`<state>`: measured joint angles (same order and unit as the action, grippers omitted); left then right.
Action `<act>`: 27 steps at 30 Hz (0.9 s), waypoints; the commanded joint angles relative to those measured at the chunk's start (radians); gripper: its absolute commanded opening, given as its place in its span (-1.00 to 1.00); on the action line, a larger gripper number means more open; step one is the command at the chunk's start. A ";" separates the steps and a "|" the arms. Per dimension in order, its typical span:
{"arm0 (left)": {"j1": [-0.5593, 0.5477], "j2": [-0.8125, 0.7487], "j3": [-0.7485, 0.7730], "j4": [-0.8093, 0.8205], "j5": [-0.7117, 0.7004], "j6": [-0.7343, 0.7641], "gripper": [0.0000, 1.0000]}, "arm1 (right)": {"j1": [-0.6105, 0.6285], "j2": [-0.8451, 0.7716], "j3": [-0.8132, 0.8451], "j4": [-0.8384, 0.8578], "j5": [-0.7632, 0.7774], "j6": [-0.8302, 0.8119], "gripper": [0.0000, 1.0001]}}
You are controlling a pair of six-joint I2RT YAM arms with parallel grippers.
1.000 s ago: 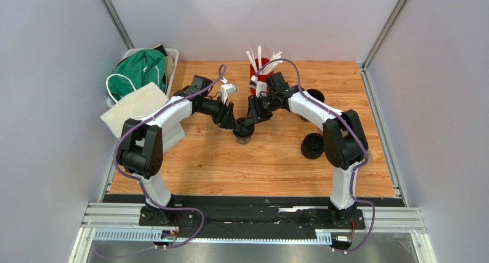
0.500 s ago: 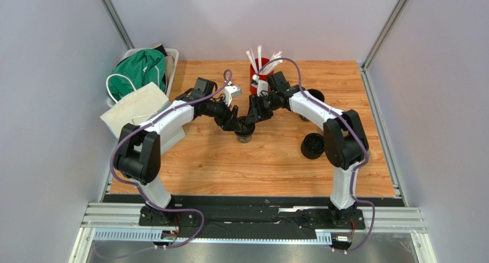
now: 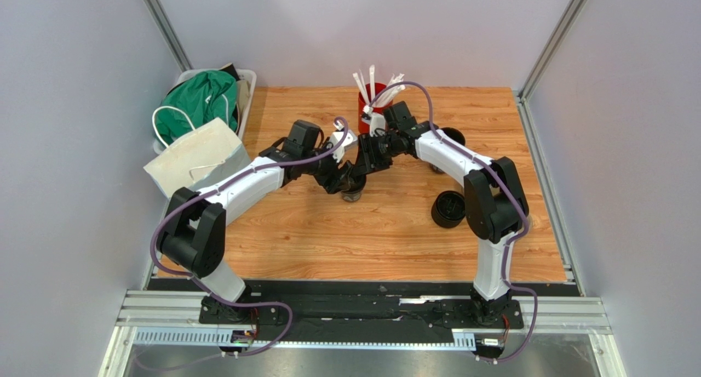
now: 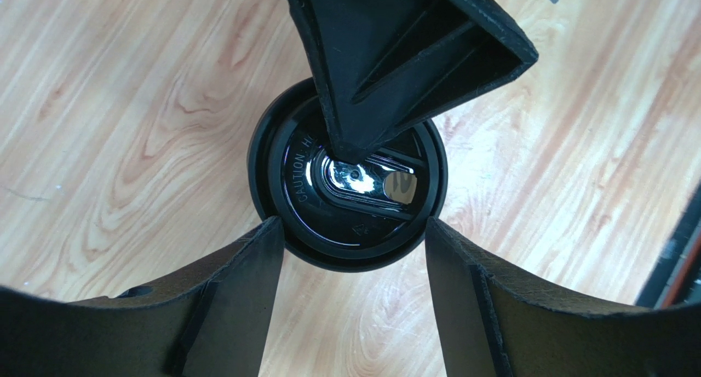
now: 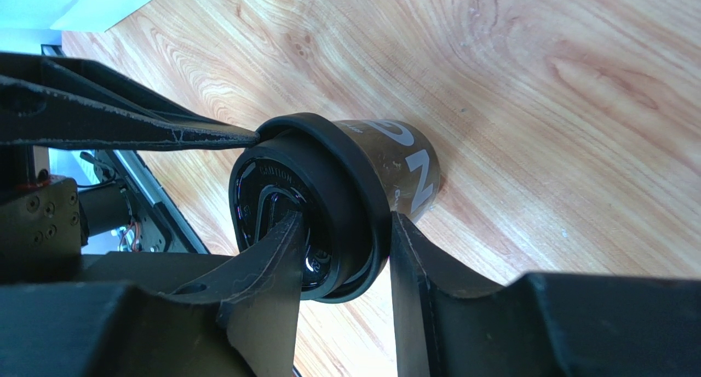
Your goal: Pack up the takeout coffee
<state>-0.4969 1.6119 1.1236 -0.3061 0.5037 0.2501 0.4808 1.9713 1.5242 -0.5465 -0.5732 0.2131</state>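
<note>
Coffee cup stands upright on the wooden tabletop, just above centre of the top view, w/ both arms meeting over it. R gripper is clamped on the cup at its lid: in the R wrist view one finger sits in the lid's recessed top, the other outside against the rim and upper wall, rim pinched between. L gripper has jaws apart; in the L wrist view its two fingers fill the bottom corners, tips at the lid's edge on either side, and whether they press on it can't be told. In that view the R finger comes down from top centre w/ its tip on the lid by the sip hole. The lid has raised "CAUTION" lettering, and the cup wall has white letters. Two more black lidded cups are right of centre in the top view: one by the R arm's elbow, another higher up, partly behind the arm. Red cup of white straws is at top centre, close behind the R wrist. White paper bag and a bin w/ green cloth are at upper left.
</note>
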 commanded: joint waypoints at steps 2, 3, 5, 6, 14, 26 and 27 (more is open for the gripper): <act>-0.029 0.046 0.010 -0.024 -0.171 0.012 0.44 | -0.008 0.052 -0.035 -0.069 0.199 -0.064 -0.39; -0.034 0.054 0.013 -0.034 -0.175 0.015 0.43 | -0.008 0.052 -0.035 -0.069 0.200 -0.064 -0.39; -0.048 0.065 0.024 -0.047 -0.209 0.018 0.42 | -0.008 0.051 -0.036 -0.070 0.200 -0.067 -0.39; -0.052 0.077 0.027 -0.059 -0.220 0.023 0.42 | -0.008 0.049 -0.035 -0.070 0.202 -0.066 -0.39; -0.058 0.128 0.048 -0.143 -0.254 0.025 0.41 | -0.008 0.051 -0.033 -0.079 0.210 -0.067 -0.39; -0.107 0.241 0.096 -0.257 -0.333 0.044 0.40 | -0.008 0.061 -0.019 -0.098 0.210 -0.072 -0.39; -0.111 0.249 0.102 -0.261 -0.337 0.043 0.40 | -0.008 0.063 -0.018 -0.098 0.208 -0.072 -0.39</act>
<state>-0.5850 1.7298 1.2736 -0.3790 0.2893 0.2768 0.4618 1.9713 1.5375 -0.5159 -0.5034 0.2119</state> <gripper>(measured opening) 0.706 0.410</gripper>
